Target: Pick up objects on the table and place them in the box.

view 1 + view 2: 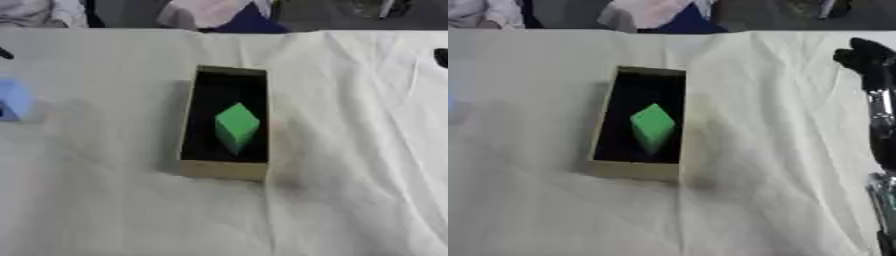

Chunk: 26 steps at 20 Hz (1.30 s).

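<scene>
A tan cardboard box (220, 170) with a dark inside stands in the middle of the white cloth. A green block (236, 125) lies tilted inside it. A light blue block (13, 99) rests on the cloth at the far left edge of the left eye view. My right hand (866, 56) hovers at the far right, well away from the box, with its black and silver forearm (880, 130) running down the right edge. A small dark tip (4, 53) at the left edge, above the blue block, may be part of my left hand.
The table is covered by a creased white cloth (350, 150) with folds to the right of the box. People sit behind the far edge. Open cloth lies in front of the box and on both sides.
</scene>
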Tool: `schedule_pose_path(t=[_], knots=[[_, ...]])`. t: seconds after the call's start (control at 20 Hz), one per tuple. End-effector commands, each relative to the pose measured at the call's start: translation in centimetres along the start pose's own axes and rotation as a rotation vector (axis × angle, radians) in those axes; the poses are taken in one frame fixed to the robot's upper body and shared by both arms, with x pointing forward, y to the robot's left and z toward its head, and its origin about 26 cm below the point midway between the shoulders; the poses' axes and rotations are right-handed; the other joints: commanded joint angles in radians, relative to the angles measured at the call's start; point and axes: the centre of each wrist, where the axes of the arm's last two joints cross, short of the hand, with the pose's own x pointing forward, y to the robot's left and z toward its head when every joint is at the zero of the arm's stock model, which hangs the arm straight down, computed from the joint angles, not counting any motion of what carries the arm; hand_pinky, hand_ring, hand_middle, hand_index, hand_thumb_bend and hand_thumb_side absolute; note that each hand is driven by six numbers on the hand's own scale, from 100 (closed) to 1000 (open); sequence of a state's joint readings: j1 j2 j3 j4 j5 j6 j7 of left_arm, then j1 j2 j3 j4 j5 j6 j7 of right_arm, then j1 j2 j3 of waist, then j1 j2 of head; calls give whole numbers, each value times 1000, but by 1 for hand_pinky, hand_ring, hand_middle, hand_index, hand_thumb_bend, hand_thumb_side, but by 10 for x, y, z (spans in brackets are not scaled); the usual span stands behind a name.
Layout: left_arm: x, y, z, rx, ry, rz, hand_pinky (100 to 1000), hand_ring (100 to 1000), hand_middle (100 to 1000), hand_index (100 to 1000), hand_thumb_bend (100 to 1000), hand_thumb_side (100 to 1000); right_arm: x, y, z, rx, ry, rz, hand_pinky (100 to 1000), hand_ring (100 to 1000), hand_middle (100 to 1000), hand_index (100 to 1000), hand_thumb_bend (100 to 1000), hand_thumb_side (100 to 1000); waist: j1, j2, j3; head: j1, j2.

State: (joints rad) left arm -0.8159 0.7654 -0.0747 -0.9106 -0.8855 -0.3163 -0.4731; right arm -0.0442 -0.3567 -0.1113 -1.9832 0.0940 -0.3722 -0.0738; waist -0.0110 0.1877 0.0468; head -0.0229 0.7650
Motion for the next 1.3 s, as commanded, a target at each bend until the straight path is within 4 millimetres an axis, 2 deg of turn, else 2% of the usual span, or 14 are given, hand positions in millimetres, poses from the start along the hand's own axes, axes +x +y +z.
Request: schedule_pose_path(t=[0.05, 0.6, 0.8, 0.9, 1.1, 1.25, 1.3], knots=[[-9, 16, 7, 46, 34, -6, 845, 906, 891, 925, 626, 100, 5, -3, -6, 12, -32, 16, 837, 800, 656, 839, 100, 901, 5, -9, -2, 18, 5], [-15, 7, 1, -1, 120, -10, 849, 908, 897, 920, 628, 100, 6, -1, -9, 18, -40, 12, 838, 801, 654, 840, 100, 906, 10, 12, -10, 28, 5], [-14, 6, -1, 7, 120, -5, 842, 903, 890, 916, 594, 100, 6, 0, -9, 20, -41, 9, 838, 801, 653, 838, 100, 907, 9, 18, -11, 28, 5], [-14, 5, -2, 6, 117, 3, 833, 892, 870, 908, 565, 100, 6, 0, -10, 20, -42, 8, 838, 801, 653, 838, 100, 907, 8, 20, -12, 26, 5], [-13, 3, -4, 15, 110, 20, 752, 810, 786, 860, 477, 100, 6, 1, -10, 20, -44, 7, 839, 802, 653, 838, 100, 909, 6, 25, -14, 17, 5], [-14, 4, -3, 51, 117, 26, 660, 731, 704, 793, 339, 100, 6, 2, -10, 21, -41, 6, 839, 802, 652, 839, 100, 910, 6, 26, -13, 13, 5], [-14, 4, -3, 60, 121, 28, 649, 722, 694, 785, 323, 100, 6, 2, -10, 22, -40, 5, 839, 802, 652, 839, 100, 910, 6, 26, -13, 10, 5]])
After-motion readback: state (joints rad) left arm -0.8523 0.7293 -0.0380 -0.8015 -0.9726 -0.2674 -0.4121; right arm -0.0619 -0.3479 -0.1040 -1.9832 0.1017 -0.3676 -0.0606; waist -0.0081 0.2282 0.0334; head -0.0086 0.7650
